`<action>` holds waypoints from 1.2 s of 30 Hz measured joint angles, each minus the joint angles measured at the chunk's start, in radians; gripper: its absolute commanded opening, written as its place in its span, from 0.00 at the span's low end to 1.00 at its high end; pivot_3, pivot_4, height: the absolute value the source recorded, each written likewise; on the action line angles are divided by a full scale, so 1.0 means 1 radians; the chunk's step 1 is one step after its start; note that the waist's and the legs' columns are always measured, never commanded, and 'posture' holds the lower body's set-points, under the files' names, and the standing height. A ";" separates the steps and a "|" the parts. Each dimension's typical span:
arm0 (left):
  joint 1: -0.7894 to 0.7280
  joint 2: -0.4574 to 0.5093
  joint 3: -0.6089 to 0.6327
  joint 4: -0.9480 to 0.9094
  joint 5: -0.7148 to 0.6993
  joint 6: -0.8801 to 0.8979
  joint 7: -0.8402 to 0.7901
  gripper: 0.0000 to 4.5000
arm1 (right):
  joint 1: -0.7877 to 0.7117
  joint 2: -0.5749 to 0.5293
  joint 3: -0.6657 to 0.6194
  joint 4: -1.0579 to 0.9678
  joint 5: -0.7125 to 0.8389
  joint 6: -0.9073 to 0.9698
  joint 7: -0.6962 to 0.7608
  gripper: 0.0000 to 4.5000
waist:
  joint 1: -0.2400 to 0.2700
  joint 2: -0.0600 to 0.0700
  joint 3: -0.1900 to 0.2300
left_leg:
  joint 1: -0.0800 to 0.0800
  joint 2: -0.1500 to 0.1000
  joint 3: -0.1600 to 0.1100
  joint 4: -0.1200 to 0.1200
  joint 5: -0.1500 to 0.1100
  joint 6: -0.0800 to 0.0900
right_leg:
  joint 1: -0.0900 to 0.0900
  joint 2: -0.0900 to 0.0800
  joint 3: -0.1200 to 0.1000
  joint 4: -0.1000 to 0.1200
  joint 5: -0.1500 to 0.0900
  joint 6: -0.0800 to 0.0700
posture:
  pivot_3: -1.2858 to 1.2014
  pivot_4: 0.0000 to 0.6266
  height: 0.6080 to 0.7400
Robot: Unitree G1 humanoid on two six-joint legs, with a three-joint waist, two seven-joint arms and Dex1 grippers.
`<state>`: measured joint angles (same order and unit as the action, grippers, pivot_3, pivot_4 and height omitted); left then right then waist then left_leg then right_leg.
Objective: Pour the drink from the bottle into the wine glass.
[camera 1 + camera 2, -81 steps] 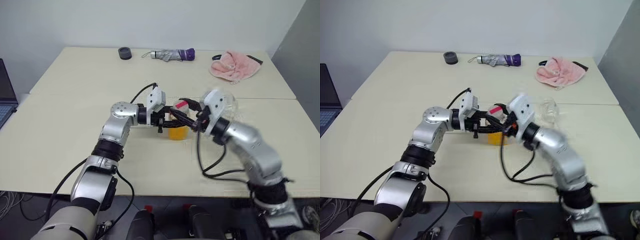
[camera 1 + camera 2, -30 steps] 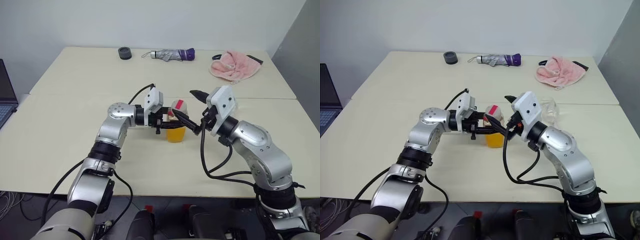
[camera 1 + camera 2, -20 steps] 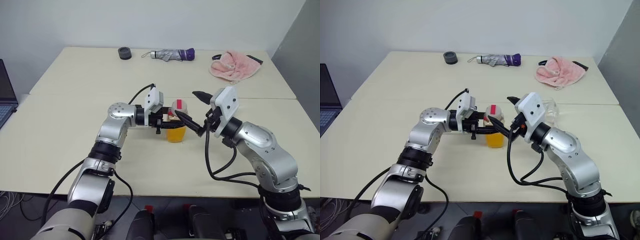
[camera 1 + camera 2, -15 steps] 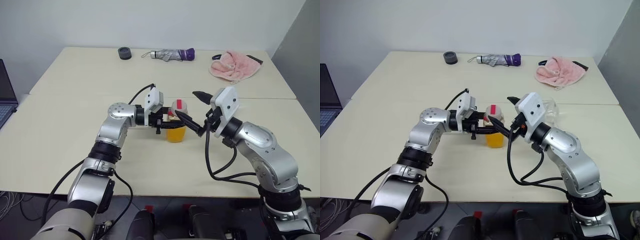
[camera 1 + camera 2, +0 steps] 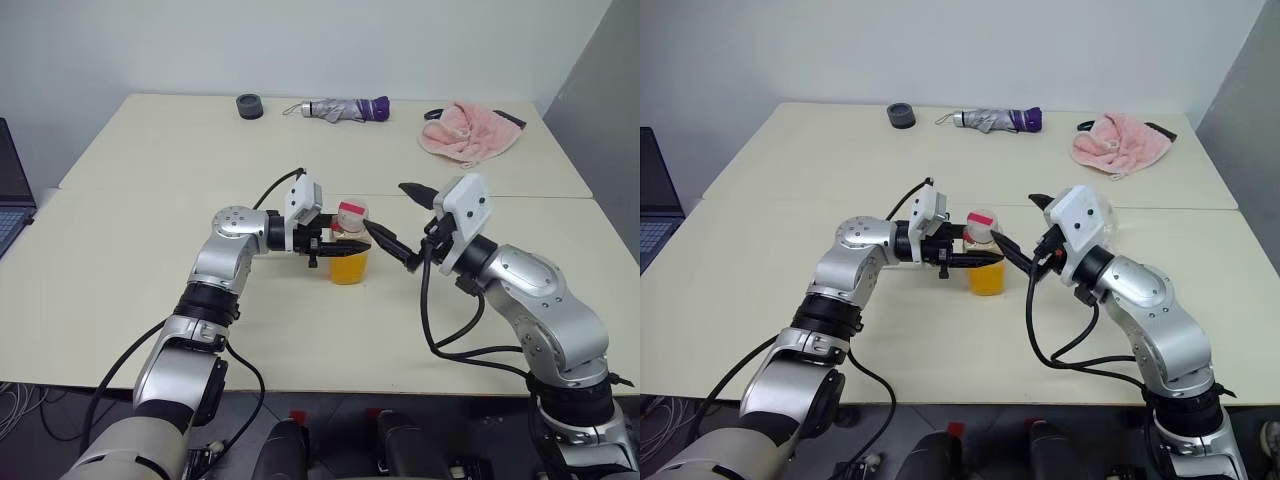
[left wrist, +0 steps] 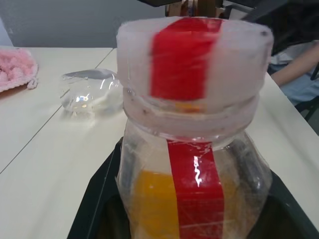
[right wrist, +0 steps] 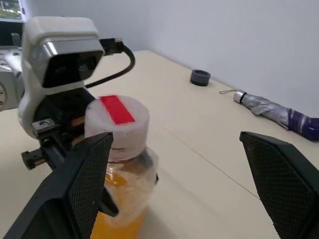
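The right gripper [image 5: 405,222] has been drawn back rightward, jaws wide and empty, while the still-capped bottle [image 5: 349,250] stays clamped in the left gripper [image 5: 975,258], so uncapping remains undone.

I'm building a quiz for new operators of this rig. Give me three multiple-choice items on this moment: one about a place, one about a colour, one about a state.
1. Where does the folded umbrella lie?
A. along the table's far edge
B. beside the bottle
C. on the floor

2. What colour is the strip across the bottle's cap?
A. blue
B. red
C. green

3. How does the right end effector stand?
A. shut on the cap
B. shut on the wine glass
C. open, holding nothing

Answers:
1 A: the folded umbrella lies near the far edge of the table, between a dark round object and a pink cloth.
2 B: a red strip crosses the cap of the bottle, which the left end effector grips.
3 C: the right end effector has its fingers wide apart beside the cap.
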<state>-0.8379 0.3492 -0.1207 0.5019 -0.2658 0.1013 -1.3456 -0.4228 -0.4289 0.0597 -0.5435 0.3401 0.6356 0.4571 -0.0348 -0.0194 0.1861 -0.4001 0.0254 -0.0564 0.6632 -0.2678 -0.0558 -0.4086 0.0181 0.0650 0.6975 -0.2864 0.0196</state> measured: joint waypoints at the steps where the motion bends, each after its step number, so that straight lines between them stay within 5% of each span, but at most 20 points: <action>1: 0.000 0.000 0.000 0.000 0.000 0.000 0.000 0.40 | 0.000 0.000 0.000 0.000 0.000 0.002 0.000 0.96 | 0.000 0.000 0.000 | 0.000 0.000 0.000 0.000 0.000 0.000 | 0.000 0.000 0.000 0.000 0.000 0.000 | 0.52 0.24 1.00; 25: -0.001 0.000 0.000 0.000 0.000 -0.001 0.001 0.40 | 0.016 -0.030 -0.008 -0.001 0.009 0.011 0.026 0.96 | 0.000 0.000 0.000 | 0.000 0.000 0.000 0.000 0.000 0.000 | 0.000 0.000 0.000 0.000 0.000 0.000 | 0.52 0.24 1.00; 36: -0.001 0.001 0.000 -0.001 0.000 -0.001 0.000 0.40 | 0.013 -0.052 -0.012 -0.086 0.139 0.072 0.084 0.96 | -0.002 0.000 0.000 | 0.000 0.000 0.000 0.000 0.000 0.000 | 0.000 0.000 0.000 0.000 0.000 0.000 | 0.52 0.24 1.00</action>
<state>-0.8386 0.3503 -0.1209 0.5005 -0.2660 0.1004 -1.3458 -0.4094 -0.4807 0.0473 -0.6300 0.4791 0.7076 0.5410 -0.0364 -0.0194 0.1861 -0.3999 0.0255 -0.0563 0.6636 -0.2678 -0.0558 -0.4086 0.0184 0.0652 0.6980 -0.2864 0.0196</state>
